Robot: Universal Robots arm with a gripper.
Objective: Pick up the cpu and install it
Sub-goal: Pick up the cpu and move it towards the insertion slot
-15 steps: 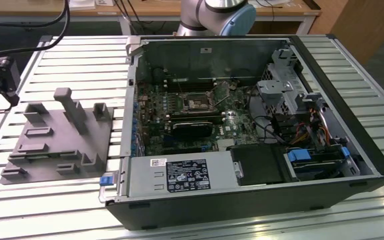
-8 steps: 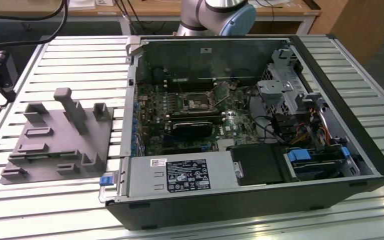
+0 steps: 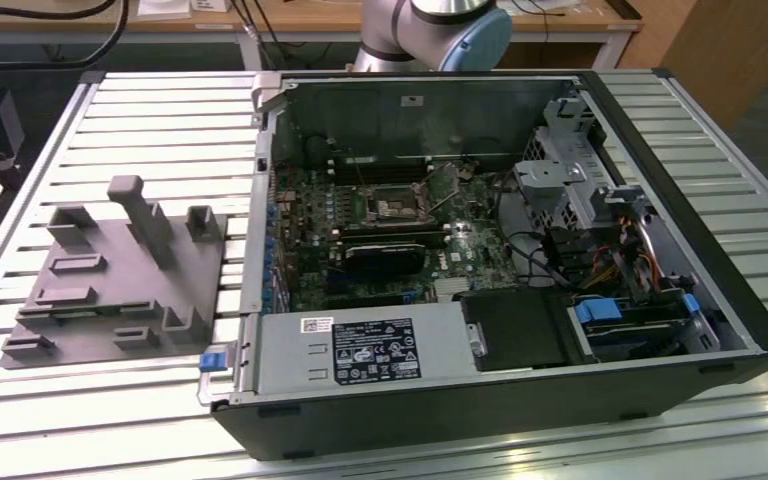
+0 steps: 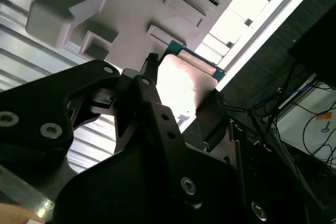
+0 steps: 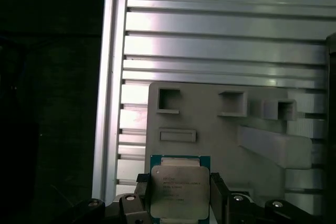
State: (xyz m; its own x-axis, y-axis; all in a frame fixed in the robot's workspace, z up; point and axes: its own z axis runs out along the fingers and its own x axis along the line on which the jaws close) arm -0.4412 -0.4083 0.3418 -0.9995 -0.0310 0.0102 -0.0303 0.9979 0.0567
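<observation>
A slatted metal table [image 3: 117, 100] carries an open computer case [image 3: 491, 430] across the exterior view's centre and right, with a grey fixture block [image 3: 104, 270] on that view's left. In the first wrist view the gripper [image 5: 179, 184] pinches the cpu [image 5: 177, 196] by opposite edges, over the block.

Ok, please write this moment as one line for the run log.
step: pick up | end effector: shut on cpu | cpu: held over grey fixture | install: not yet done
</observation>
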